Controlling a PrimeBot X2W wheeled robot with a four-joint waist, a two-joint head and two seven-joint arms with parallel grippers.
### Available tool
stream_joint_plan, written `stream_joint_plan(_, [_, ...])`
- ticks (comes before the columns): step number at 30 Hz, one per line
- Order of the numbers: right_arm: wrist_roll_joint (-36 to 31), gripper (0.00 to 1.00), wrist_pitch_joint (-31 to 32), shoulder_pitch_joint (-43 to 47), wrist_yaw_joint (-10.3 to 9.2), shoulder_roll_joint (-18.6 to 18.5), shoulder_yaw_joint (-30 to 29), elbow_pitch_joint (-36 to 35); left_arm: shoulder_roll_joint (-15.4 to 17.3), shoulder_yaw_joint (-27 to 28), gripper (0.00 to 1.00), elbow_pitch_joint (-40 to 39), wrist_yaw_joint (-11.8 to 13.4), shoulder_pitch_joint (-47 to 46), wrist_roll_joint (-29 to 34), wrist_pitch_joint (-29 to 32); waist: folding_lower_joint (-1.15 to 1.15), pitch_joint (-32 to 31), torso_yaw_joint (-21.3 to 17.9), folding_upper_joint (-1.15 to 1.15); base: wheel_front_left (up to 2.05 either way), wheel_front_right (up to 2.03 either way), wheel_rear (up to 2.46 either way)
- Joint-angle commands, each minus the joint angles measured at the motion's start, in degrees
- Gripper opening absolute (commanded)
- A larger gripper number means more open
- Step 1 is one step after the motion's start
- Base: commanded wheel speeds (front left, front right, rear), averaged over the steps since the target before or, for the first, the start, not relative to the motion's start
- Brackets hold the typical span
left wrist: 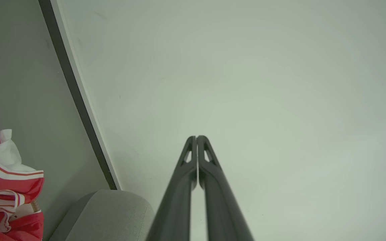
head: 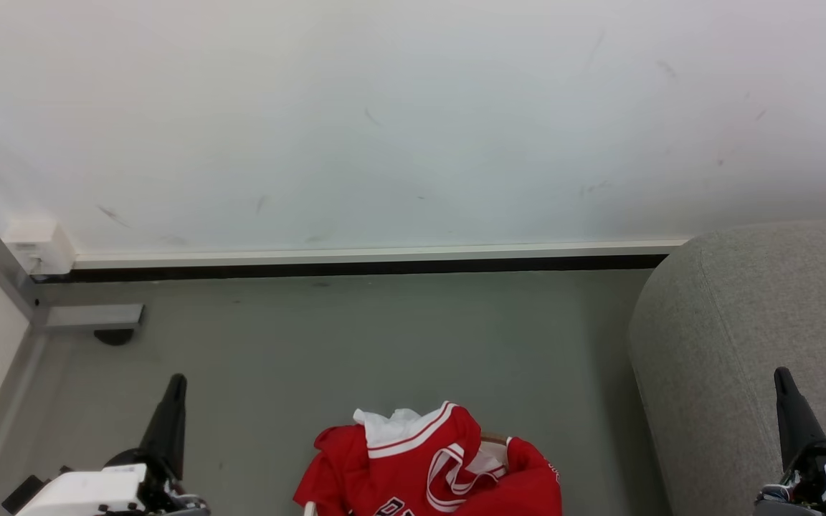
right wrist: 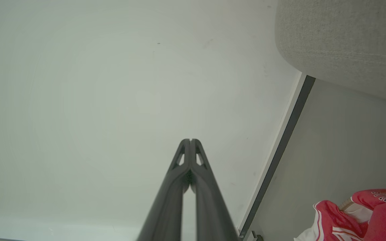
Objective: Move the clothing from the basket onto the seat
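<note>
Red clothing (head: 431,466) with white trim is heaped at the bottom centre of the head view, covering most of the basket (head: 493,438), of which a bit of brown rim shows. The clothing (left wrist: 5,190) also lies at the left edge of the left wrist view and the clothing (right wrist: 357,217) at the lower right of the right wrist view. The grey seat (head: 757,344) stands to the right of the pile. My left gripper (head: 176,383) is at the lower left, shut and empty. My right gripper (head: 784,378) is shut and empty in front of the seat.
A white wall (head: 384,122) with a dark baseboard (head: 355,269) runs across the back. Grey floor (head: 384,344) lies between wall and pile. A metal frame post and bracket (head: 90,315) sit at the far left corner.
</note>
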Motion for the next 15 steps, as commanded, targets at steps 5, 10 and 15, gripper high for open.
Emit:
stream_joint_plan(5, [0.4,0.0,-0.3,0.1,-0.13,-0.7,0.3,-0.3,0.3,0.1,0.0,-0.2,-0.2,-0.4,-0.8,0.1,0.0,0.0,0.0,0.0,0.0,0.0,0.0])
stream_joint_plan(10, [0.6,0.0,-0.6,0.1,-0.13,-0.8,0.5,-0.3,0.3,0.1,0.0,-0.2,-0.2,-0.4,-0.8,0.1,0.0,0.0,0.0,0.0,0.0,0.0,0.0])
stream_joint_plan(15, [0.7,0.0,-0.7,0.1,-0.13,-0.9,0.6,-0.4,0.3,0.1,0.0,-0.2,-0.2,-0.4,-0.8,0.1,0.0,0.0,0.0,0.0,0.0,0.0,0.0])
